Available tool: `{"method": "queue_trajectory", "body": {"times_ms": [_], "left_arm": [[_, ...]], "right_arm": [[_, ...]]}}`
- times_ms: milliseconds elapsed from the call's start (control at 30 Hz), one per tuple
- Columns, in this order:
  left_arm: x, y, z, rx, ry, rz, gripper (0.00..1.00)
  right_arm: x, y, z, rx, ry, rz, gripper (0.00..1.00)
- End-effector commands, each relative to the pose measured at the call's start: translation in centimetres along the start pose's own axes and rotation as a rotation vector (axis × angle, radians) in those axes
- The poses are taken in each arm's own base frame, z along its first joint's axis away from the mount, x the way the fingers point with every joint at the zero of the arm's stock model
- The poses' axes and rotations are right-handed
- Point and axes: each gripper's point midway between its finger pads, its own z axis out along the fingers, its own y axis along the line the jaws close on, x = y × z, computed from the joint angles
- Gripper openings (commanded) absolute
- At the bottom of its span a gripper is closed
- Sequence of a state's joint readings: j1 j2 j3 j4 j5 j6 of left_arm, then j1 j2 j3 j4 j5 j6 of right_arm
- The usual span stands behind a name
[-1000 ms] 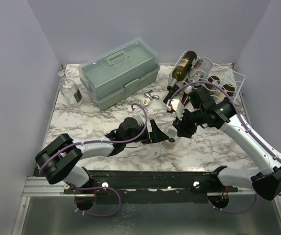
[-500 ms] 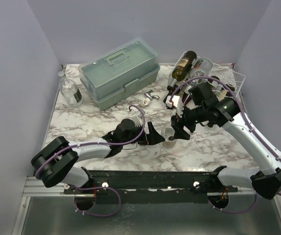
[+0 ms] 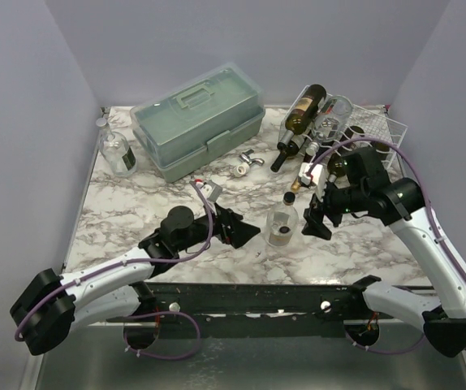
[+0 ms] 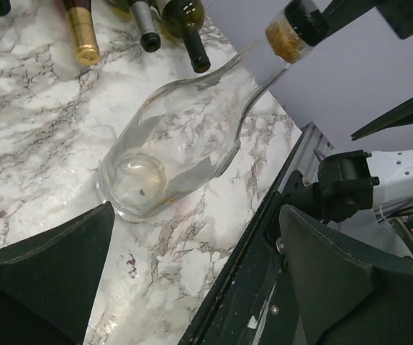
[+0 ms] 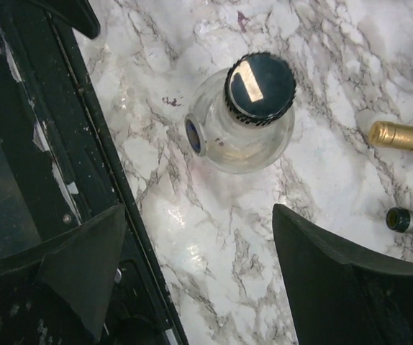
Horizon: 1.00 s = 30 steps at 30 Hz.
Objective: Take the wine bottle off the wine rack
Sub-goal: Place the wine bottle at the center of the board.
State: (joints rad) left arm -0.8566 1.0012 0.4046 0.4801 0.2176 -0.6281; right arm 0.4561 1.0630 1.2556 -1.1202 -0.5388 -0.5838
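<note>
The clear glass wine bottle (image 3: 282, 226) with a black cap stands upright on the marble table, off the white wire wine rack (image 3: 386, 130) at the back right. My left gripper (image 3: 239, 228) is open just left of it, not touching. My right gripper (image 3: 316, 219) is open just right of it, also apart. The left wrist view has the bottle (image 4: 169, 147) ahead of the left gripper (image 4: 196, 215). From above, the right wrist view shows its cap (image 5: 259, 88) beyond the right gripper (image 5: 199, 215).
A dark wine bottle (image 3: 304, 112) and other bottles lie on the rack, necks (image 5: 403, 136) pointing at the table. A pale green toolbox (image 3: 197, 119) sits at the back, a small glass bottle (image 3: 118, 154) at the left, metal bits (image 3: 246, 162) in the middle.
My right gripper has opened, let go of the clear bottle and risen a little. The left arm has pulled back to the left. The bottle stays upright.
</note>
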Motion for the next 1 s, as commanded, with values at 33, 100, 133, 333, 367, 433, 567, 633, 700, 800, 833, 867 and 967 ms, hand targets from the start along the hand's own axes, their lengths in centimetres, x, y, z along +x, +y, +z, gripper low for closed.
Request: {"method": "queue_trajectory", "body": {"times_ms": [33,100,133,333,367,433,567,633,700,800,833,867,967], "left_arm": [[-0.5,0.2,-1.0,0.004,-0.027,0.08,0.99],[-0.5,0.0,-1.0,0.013,-0.027,0.062,0.99],[-0.6,0.0,-1.0,0.011,-0.029,0.048,0.99],[-1.0,-0.3,-1.3,0.013,-0.046,-0.004,0.99],[-1.1,-0.4,-1.4,0.016,-0.05,-0.002,0.99],[-1.0,-0.5,-1.8,0.025,-0.056,0.007,0.99],[-1.2,-0.7,-2.7,0.035,-0.081,0.023,0.99],[-1.6,-0.8,-3.2,0.038,-0.096,0.029,0.99],[-2.3,-1.2,-3.6,0.04,-0.116,0.035,0.99],[-3.1,-1.5,-4.1,0.029,-0.126,0.048,0.99],[-3.3,-1.5,-4.2,0.021,-0.13,0.054,0.99],[-3.6,-1.5,-4.3,0.013,-0.131,0.065,0.99],[-4.3,-1.6,-4.8,-0.01,-0.142,0.099,0.99]], "right_arm": [[1.2,0.0,0.3,0.026,-0.001,0.013,0.87],[1.0,-0.4,0.2,0.059,-0.013,0.021,0.87],[0.8,-0.6,0.1,0.073,-0.02,0.025,0.87],[0.5,-2.2,-0.7,0.165,-0.042,0.072,0.88],[0.5,-2.8,-0.9,0.192,-0.044,0.084,0.88],[0.6,-4.0,-1.3,0.249,-0.042,0.117,0.88],[1.3,-6.4,-2.8,0.393,-0.03,0.166,0.88],[1.7,-7.2,-3.7,0.467,-0.027,0.174,0.89],[1.9,-7.6,-4.4,0.513,-0.026,0.178,0.9],[2.1,-8.5,-5.5,0.586,-0.017,0.178,0.9],[2.1,-9.0,-6.1,0.623,-0.01,0.179,0.9],[2.0,-9.4,-6.5,0.651,-0.009,0.178,0.9],[1.7,-10.0,-7.7,0.704,-0.008,0.172,0.9]]}}
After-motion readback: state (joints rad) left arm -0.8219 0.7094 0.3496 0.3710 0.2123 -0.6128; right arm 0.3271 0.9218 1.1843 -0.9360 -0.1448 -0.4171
